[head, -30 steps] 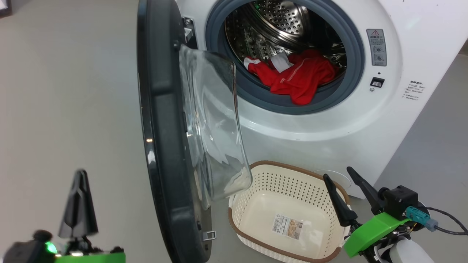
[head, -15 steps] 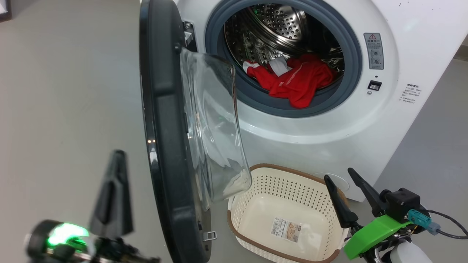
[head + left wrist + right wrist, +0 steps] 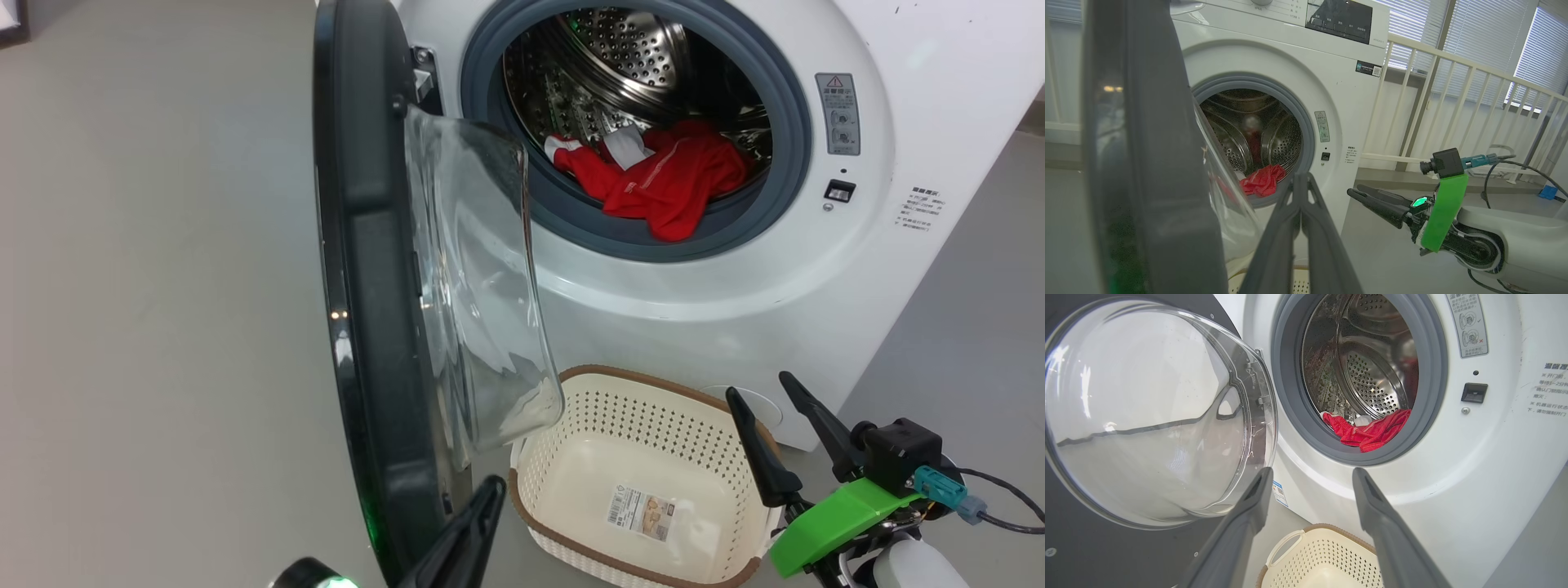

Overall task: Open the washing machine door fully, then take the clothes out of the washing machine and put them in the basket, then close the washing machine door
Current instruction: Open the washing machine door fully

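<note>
Washing machine (image 3: 735, 310): white front-loader, steel drum exposed.
Washing machine door (image 3: 367, 286): swung out, edge-on to the head camera, glass bowl bulging toward the basket.
Basket (image 3: 645, 400): on the floor (image 3: 163, 327) below the opening, just beside the door's lower edge.
Clothes (image 3: 661, 180): red heap with a white scrap, in the drum, spilling onto the grey gasket.
Right end effector (image 3: 758, 385): released, fingers wide apart, empty, at the basket's right rim.
Left end effector (image 3: 488, 494): clenched, empty, near the door's lower edge; contact unclear.
</note>
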Tool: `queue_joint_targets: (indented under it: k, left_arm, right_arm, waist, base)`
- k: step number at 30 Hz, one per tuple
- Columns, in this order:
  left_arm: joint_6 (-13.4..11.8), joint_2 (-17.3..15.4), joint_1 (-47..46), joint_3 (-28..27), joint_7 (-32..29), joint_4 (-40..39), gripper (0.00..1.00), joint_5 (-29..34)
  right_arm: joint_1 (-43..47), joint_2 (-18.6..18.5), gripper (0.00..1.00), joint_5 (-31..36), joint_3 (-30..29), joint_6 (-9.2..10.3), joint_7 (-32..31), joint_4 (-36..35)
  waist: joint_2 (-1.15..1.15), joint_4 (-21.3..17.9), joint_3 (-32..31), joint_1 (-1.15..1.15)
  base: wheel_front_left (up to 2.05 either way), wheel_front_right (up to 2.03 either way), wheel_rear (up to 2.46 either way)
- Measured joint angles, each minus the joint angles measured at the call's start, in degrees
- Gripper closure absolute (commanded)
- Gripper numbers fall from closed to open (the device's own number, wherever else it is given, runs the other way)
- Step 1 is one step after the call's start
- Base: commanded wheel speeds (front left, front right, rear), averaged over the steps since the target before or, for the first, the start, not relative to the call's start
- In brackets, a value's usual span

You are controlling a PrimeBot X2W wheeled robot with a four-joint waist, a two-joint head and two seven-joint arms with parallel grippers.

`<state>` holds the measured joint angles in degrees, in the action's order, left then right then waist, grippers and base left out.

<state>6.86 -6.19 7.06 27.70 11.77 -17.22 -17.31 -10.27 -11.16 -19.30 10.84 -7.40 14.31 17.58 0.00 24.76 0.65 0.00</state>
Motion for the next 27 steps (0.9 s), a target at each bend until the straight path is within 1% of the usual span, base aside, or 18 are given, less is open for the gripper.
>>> queue_joint_targets:
  k: [5,9,13,16,27]
  left_arm:
    - [0.0,-0.6,0.0,1.5,-3.2,2.6,1.00,-3.0]
    - [-0.1,-0.7,0.0,1.3,-4.7,3.8,1.00,-4.1]
    - [-1.6,-0.5,0.0,0.3,-6.3,5.3,1.00,-4.7]
    - [-1.9,-0.5,0.0,-0.3,-6.7,5.9,1.00,-6.0]
    - [-3.8,0.4,0.0,-1.1,-8.2,6.3,1.00,-6.8]
  right_arm:
    - [0.0,0.0,0.00,0.0,0.0,0.00,0.0,0.0]
    - [0.0,0.0,0.00,0.0,0.1,0.00,0.0,0.0]
    - [0.0,0.0,0.00,0.0,0.0,0.00,0.0,0.0]
    - [0.0,0.0,0.00,0.0,0.0,0.00,0.0,0.0]
    - [0.0,0.1,0.00,0.0,-0.4,0.00,0.0,-0.3]
  waist:
    - [0.00,0.4,0.0,0.00]
    - [0.00,0.5,-0.1,0.00]
    - [0.00,0.6,-0.2,0.00]
    - [0.00,0.8,-0.2,0.00]
    - [0.00,2.1,-0.3,0.00]
  base:
    - [0.00,0.00,0.00]
    - [0.00,0.00,0.00]
    - [0.00,0.00,0.00]
    - [0.00,0.00,0.00]
    - [0.00,0.00,0.00]
